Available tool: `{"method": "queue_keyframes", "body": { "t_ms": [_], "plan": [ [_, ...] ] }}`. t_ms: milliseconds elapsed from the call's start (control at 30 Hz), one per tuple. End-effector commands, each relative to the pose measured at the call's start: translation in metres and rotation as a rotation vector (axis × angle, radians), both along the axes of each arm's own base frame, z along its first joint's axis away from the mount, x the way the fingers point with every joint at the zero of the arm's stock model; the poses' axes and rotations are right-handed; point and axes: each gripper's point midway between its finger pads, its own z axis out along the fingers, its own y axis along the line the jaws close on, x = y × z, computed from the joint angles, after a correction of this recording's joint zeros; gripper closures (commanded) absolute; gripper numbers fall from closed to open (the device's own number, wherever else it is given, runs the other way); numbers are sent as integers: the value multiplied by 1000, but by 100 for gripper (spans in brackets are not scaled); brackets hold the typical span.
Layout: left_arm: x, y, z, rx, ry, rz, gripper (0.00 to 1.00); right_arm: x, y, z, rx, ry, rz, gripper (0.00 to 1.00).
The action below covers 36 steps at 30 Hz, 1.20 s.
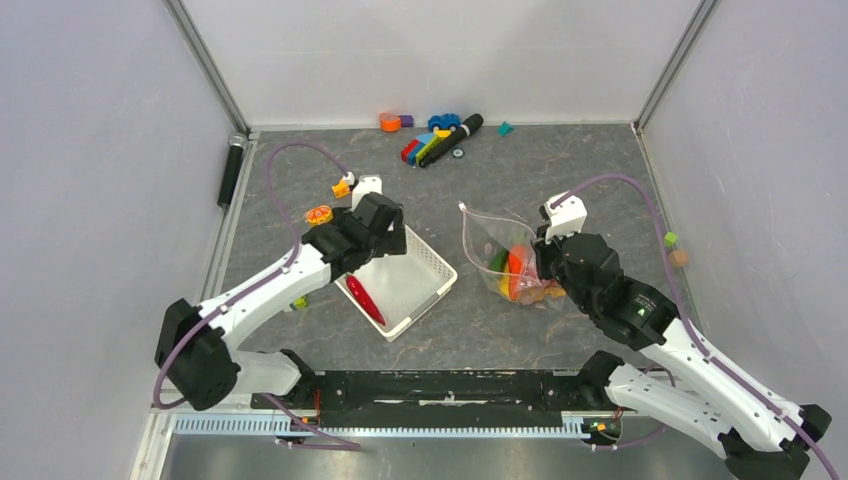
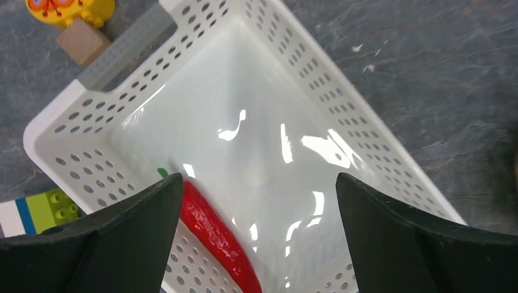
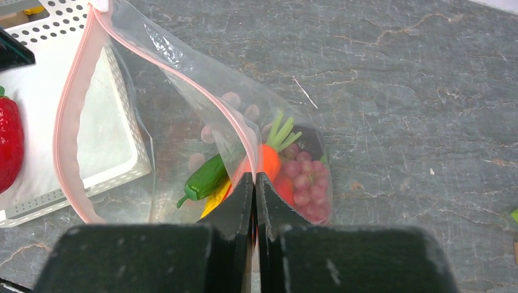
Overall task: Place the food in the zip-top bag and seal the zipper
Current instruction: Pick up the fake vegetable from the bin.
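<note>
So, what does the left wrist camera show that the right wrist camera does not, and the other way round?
Only or more fully in the left wrist view: the open left gripper, a yellow toy, a wooden cube and a green block.

Only the right wrist view: the zip-top bag with its pink zipper, holding a carrot, grapes and a green vegetable, and the right gripper shut on the bag's edge.

Both: the white basket and the red chilli lying in it.
</note>
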Motion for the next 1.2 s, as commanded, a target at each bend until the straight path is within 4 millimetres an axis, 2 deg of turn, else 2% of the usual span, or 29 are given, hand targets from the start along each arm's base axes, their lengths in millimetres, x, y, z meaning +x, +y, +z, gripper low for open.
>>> {"method": "queue_keyframes", "body": {
  "t_ms": [0,200,300,533,633,900,1167],
  "plan": [
    [-8,13,-30,49,112,89,0,5,-5,9,10,-46,-33,95],
    [-16,44,-49,194,178,219,0,5,-8,7,0,-45,-43,95],
    [-17,50,-60,230,202,246,0,5,-8,8,0,-48,-49,95],
    [-6,48,-86,207,213,261,0,4,-12,9,4,-57,-60,95],
    [-7,47,-99,186,236,257,3,3,-15,9,8,-62,-69,95],
    [-9,54,-115,193,262,292,6,4,-16,10,3,-63,-78,95],
    [-13,48,-139,139,315,279,12,4,-16,10,2,-61,-74,95]
  ]
}}
